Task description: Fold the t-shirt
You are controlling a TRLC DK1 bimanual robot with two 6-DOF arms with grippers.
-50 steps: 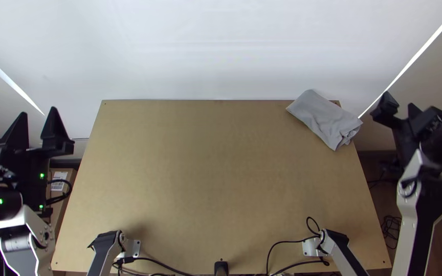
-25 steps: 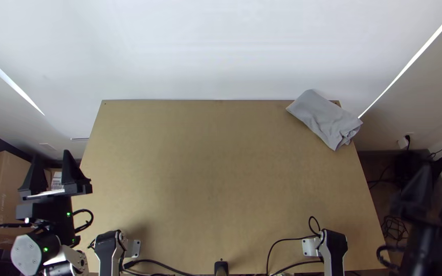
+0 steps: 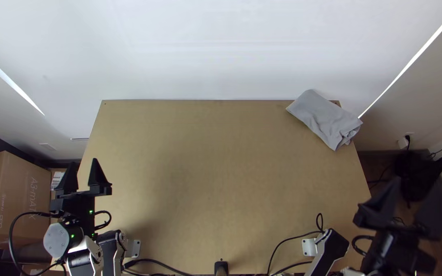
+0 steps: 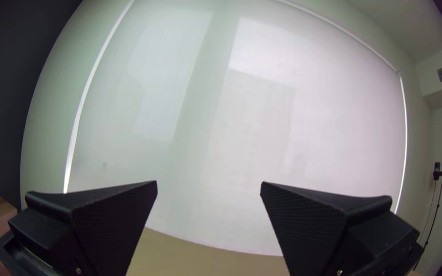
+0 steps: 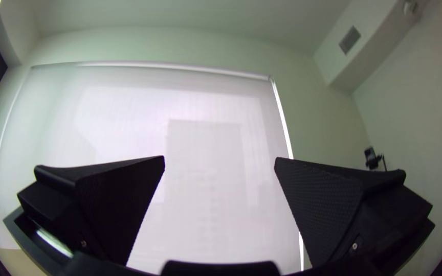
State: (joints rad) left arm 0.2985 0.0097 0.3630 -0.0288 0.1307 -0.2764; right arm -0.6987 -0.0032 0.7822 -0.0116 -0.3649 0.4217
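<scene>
Black left pincer (image 3: 83, 162), right pincer (image 3: 417, 183), both spread wide and empty, well apart from the grey t-shirt (image 3: 323, 118)

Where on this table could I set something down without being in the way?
The table's wide middle looks free, as does its far left, bordered by the grey shirt at the far right corner. It's crowded at the near edge, with cables, and beside the left gripper and right gripper.
</scene>
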